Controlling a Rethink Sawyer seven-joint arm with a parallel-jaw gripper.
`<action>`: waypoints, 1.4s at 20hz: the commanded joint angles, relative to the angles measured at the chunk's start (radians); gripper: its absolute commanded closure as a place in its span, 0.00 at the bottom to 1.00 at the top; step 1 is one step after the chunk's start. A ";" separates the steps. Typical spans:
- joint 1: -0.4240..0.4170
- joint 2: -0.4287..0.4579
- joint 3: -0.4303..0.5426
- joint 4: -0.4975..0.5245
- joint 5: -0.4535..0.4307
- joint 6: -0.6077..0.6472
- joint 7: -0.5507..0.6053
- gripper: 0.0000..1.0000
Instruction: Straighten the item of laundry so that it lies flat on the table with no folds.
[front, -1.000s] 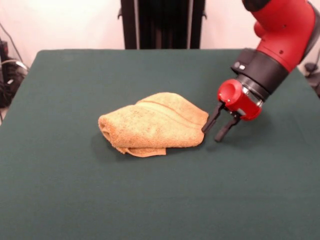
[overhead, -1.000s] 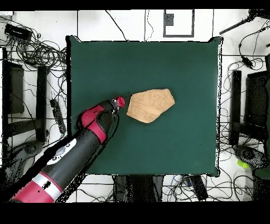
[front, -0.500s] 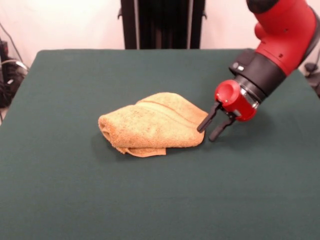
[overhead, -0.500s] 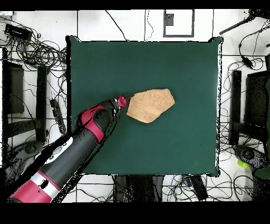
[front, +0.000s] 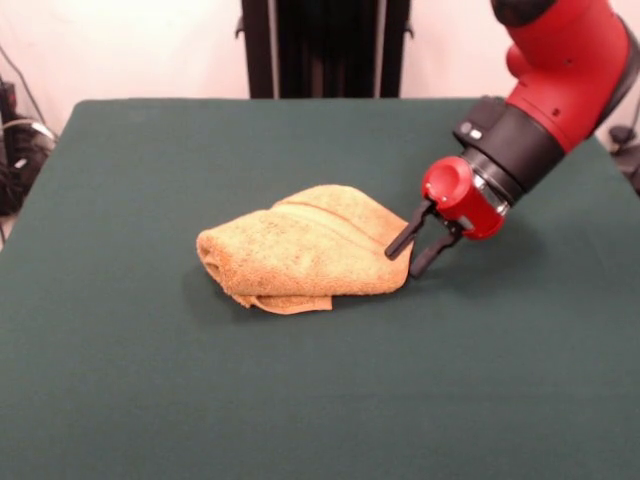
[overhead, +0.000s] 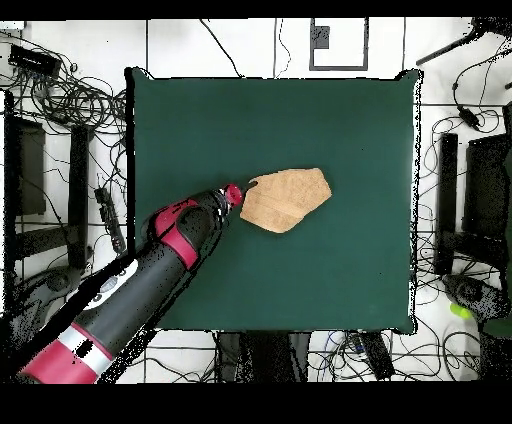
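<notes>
2 fingers (front: 404, 259) at towel (front: 300, 248) edge

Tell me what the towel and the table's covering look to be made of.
The towel looks like tan-orange terry cotton: a nubbly, matte pile with soft rounded folds. The table looks covered in dark green cloth, maybe felt: flat, dull, no shine. The exact fibre cannot be told for either.

You've got tangled black cables (overhead: 70, 95) on the floor at the overhead's upper left, more cables (overhead: 455, 160) on the right side, dark equipment racks (overhead: 45, 190) at both flanks, and a small green object (overhead: 459, 311) lower right. A black column (front: 325, 48) stands in the front view.
</notes>
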 joint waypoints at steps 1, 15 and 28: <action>-0.015 0.036 0.134 0.027 0.024 0.145 0.259 0.00; -0.049 0.050 0.176 0.062 0.067 0.078 0.322 0.00; -0.048 0.048 0.179 0.091 0.085 -0.018 0.342 0.00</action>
